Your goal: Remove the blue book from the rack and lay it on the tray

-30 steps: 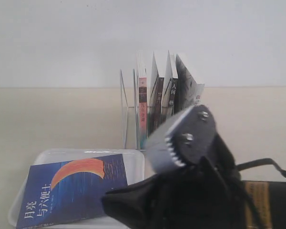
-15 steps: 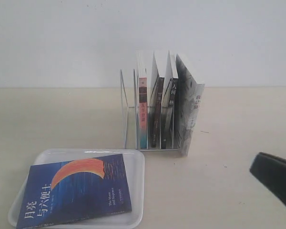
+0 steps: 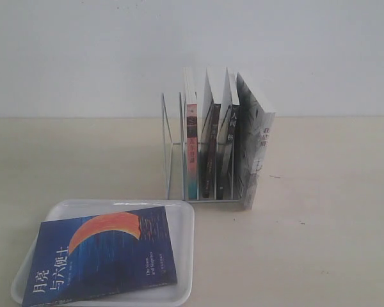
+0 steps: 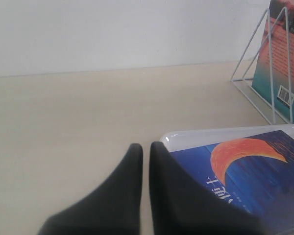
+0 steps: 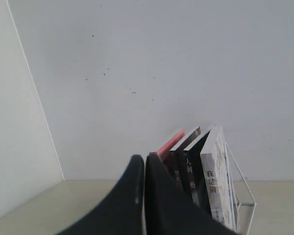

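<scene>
Left end effector (image 4: 146, 147): fingers drawn narrow with only a slit between them, nothing held. In its wrist view it is drawn back, with the tray (image 4: 186, 137) well beyond its fingertips.

Right end effector (image 5: 144, 159): fingers pressed together, empty, raised and facing the rack (image 5: 241, 193) from well apart. Neither shows in the exterior view.

Step in hand (judgement): placement looks done, as does the retreat, so nothing remains. Keep both arms clear, with no sweep across the cover, since a thin paperback on a glossy surface would likely slide if nudged. No regrasp seems needed.

Tray (image 3: 184, 225): nearest on the tabletop (image 3: 320, 243). It holds the blue book (image 3: 102, 259), flat and cover up, slightly skewed. The book's near edge runs out of frame, so I cannot tell if it overhangs the rim.

Rack (image 3: 168, 147): farther back, apart from the tray. Left slots bare. Then upright: a pink-and-teal book (image 3: 191, 153), two dark-spined books (image 3: 209, 150), and a marbled book (image 3: 256, 150) at the right end. A plain wall (image 3: 83, 51) stands behind.
</scene>
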You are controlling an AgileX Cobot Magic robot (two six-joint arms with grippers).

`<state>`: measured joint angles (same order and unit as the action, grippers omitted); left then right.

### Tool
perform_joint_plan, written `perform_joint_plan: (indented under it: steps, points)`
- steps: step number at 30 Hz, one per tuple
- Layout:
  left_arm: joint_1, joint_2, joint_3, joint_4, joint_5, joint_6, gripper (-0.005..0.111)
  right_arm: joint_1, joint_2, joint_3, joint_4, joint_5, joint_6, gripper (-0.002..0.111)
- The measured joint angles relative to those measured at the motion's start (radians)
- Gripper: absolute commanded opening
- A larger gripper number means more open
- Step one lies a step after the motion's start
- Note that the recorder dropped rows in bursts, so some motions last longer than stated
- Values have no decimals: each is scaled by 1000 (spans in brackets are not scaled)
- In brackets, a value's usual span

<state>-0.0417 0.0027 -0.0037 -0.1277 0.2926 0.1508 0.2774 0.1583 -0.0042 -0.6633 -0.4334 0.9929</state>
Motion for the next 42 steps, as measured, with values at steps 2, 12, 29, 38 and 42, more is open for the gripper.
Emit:
perform_joint_plan:
  steps: [2, 12, 29, 38, 42]
  points:
    - [0, 0, 0, 0, 0, 0, 4, 0, 0, 0, 0, 7, -16, 0]
    - [0, 0, 0, 0, 0, 0, 4, 2, -34, 0, 39, 397, -47, 0]
    - [0, 0, 0, 0, 0, 0, 4, 12, -153, 5, 811, 741, -963, 0]
    - [0, 0, 0, 0, 0, 0, 4, -1, -153, 5, 813, 785, -993, 0]
    - [0, 0, 0, 0, 0, 0, 4, -28, -153, 5, 813, 785, -993, 0]
